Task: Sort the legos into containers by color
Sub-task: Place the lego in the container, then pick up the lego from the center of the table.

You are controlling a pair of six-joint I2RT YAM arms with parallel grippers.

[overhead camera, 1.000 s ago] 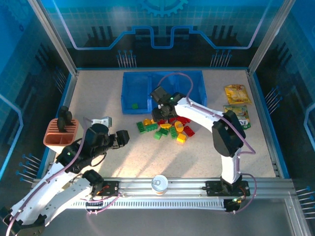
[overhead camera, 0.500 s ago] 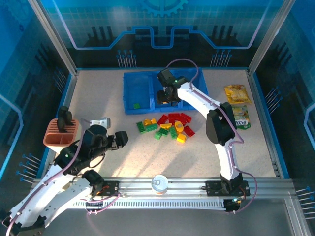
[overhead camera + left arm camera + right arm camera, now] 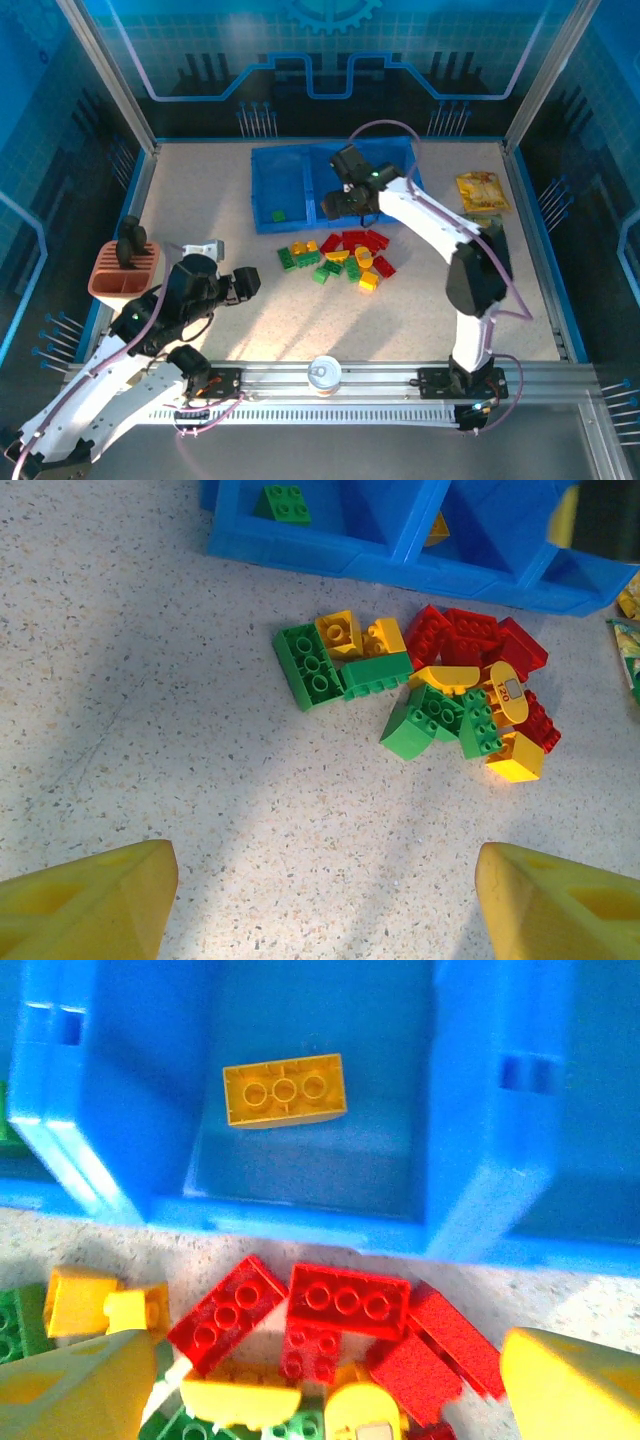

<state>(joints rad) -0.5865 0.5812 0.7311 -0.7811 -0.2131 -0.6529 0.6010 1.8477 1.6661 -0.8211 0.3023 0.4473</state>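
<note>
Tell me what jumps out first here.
The heap of red, yellow and green legos on the table in front of the blue tray. The right claw hangs open over the near wall of the middle compartment, which holds one yellow brick; a green brick lies in the left one.

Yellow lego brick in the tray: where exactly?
Right wrist view: the yellow studded lego brick lies flat in the middle compartment of the translucent blue plastic tray, just beyond the red lego bricks outside its near wall.

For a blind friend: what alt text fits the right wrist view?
A single yellow brick lies in one compartment of a blue tray. Below it, red bricks and yellow ones crowd the speckled table, between the open jaws' yellow tips.
</note>
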